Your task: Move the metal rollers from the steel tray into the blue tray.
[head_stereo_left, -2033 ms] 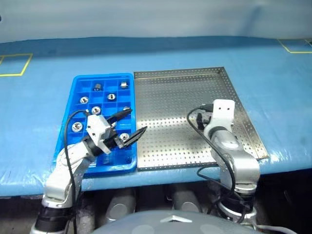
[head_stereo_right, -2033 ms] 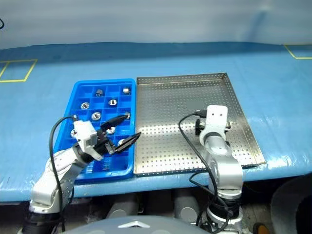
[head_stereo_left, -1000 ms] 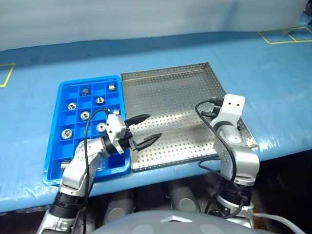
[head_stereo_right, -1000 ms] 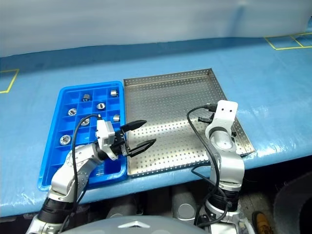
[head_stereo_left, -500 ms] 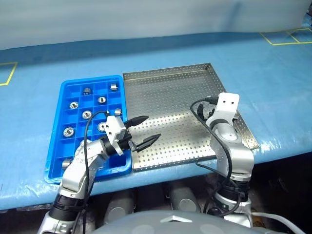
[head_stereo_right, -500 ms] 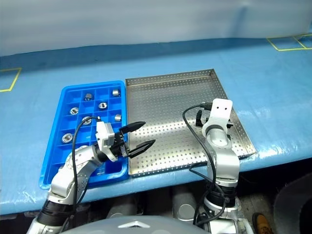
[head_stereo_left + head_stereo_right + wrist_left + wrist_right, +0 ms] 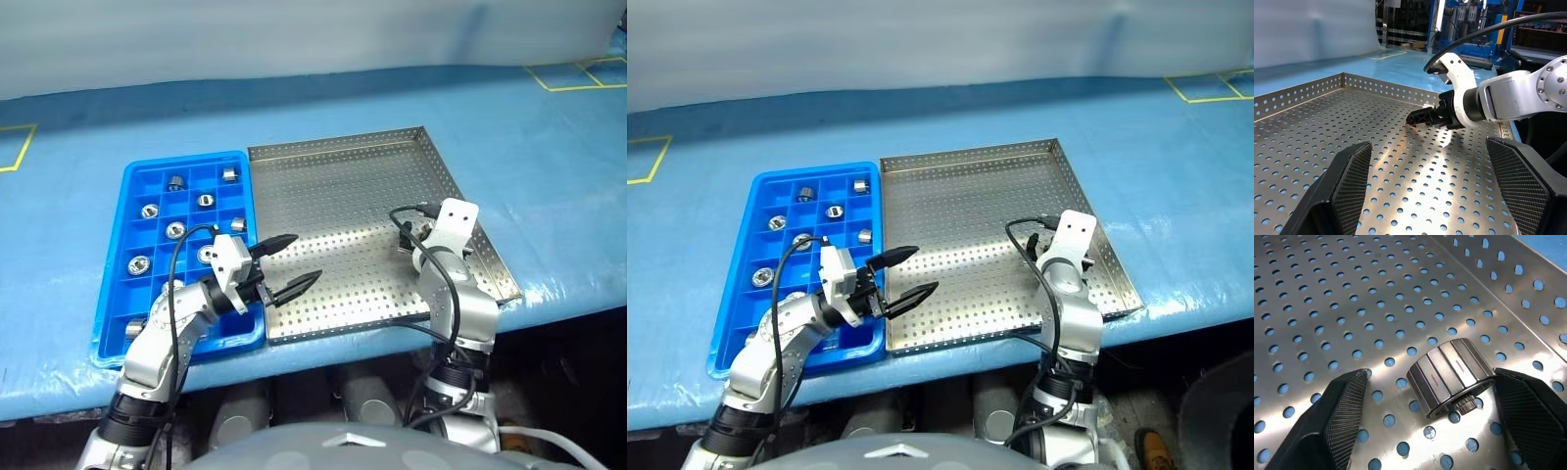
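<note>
Right fingers (image 7: 1344, 426): stood wide, one either side of a roller (image 7: 1452, 377), not touching it.
Roller: lay on its side on the steel tray (image 7: 343, 196), centre-right of the frame.
Left gripper (image 7: 292, 262): wide, empty, over the tray's lower left.
Blue tray (image 7: 132, 186): left of centre, held other rollers (image 7: 175, 231).

Blue tray (image 7: 110, 294) lies left of steel tray (image 7: 343, 196), touching; rollers (image 7: 175, 231) in its compartments; one roller (image 7: 1452, 375) on the steel tray.

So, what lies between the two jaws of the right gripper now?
One metal roller lies on its side on the steel tray between the open jaws of the right gripper, untouched, as the right wrist view shows.
</note>
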Available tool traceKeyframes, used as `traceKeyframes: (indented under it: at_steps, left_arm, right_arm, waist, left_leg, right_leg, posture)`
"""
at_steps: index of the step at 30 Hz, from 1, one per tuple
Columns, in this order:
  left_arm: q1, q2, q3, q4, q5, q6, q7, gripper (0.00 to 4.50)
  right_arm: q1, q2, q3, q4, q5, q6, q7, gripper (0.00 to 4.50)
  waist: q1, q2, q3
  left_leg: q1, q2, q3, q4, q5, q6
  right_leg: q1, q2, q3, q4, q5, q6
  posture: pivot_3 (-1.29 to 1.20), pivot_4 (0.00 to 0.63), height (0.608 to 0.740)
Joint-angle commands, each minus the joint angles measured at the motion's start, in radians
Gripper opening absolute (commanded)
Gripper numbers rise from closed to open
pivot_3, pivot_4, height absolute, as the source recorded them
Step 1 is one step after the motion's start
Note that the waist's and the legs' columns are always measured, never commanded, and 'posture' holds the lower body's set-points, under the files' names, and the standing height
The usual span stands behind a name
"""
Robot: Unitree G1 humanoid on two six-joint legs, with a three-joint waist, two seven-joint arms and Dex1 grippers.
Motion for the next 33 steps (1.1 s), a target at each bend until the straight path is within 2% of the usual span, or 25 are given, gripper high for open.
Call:
traceKeyframes:
  at_steps: [1, 5, 14, 22, 27, 33]
  left_arm:
    - [0.005, -0.003, 0.016, -0.029, -0.009, -0.012, 0.005, 4.12]
    - [0.007, 0.0, 0.02, -0.031, -0.011, -0.011, 0.007, 4.12]
    - [0.098, 0.026, 0.125, -0.085, -0.015, -0.046, 0.044, 4.12]
    - [0.305, 0.044, 0.3, -0.202, -0.024, -0.086, 0.105, 4.12]
    - [0.466, 0.002, 0.397, -0.267, -0.029, -0.144, 0.151, 4.12]
    - [0.608, -0.026, 0.453, -0.302, -0.049, -0.179, 0.158, 4.12]
  right_arm:
    - [-0.008, -0.003, 0.011, -0.031, 0.005, -0.025, 0.0, 3.22]
    - [-0.014, 0.004, 0.053, -0.097, 0.008, 0.003, 0.012, 1.93]
    - [-0.119, 0.037, 0.317, -0.261, 0.044, 0.149, 0.123, 1.9]
    - [-0.214, 0.064, 0.529, -0.233, 0.13, 0.219, 0.281, 1.9]
    - [-0.216, -0.002, 0.656, -0.204, 0.24, 0.243, 0.492, 1.9]
    - [-0.219, -0.066, 0.751, -0.135, 0.289, 0.208, 0.633, 1.9]
  waist:
    - [0.002, 0.0, 0.0]
    - [0.005, 0.0, 0.0]
    - [0.012, 0.001, 0.0]
    - [0.068, 0.0, 0.0]
    - [0.104, -0.001, 0.0]
    - [0.152, -0.003, 0.0]
  left_leg:
    - [0.0, 0.0, 0.0, 0.0, 0.0, 0.0]
    - [0.0, 0.0, 0.001, 0.0, 0.0, 0.0]
    - [0.0, 0.001, 0.002, 0.0, 0.0, 0.0]
    - [0.0, 0.0, 0.0, -0.001, -0.001, 0.001]
    - [-0.001, 0.0, 0.0, -0.001, -0.002, 0.002]
    - [-0.001, -0.001, -0.004, 0.0, -0.002, 0.002]
  right_leg:
    - [0.0, 0.0, 0.0, 0.0, 0.0, 0.0]
    - [0.0, 0.001, 0.001, 0.0, 0.0, 0.0]
    - [-0.002, 0.001, 0.003, 0.001, 0.0, 0.0]
    - [-0.002, 0.0, 0.002, 0.0, 0.0, 0.0]
    - [-0.002, -0.003, -0.002, -0.001, -0.004, -0.007]
    - [0.0, -0.006, -0.009, -0.001, -0.007, -0.007]
  posture:
    - [-0.12, 0.15, 0.74]
    - [-0.11, 0.15, 0.74]
    - [-0.03, 0.15, 0.74]
    - [0.12, 0.15, 0.74]
    - [0.22, 0.15, 0.74]
    - [0.29, 0.15, 0.74]
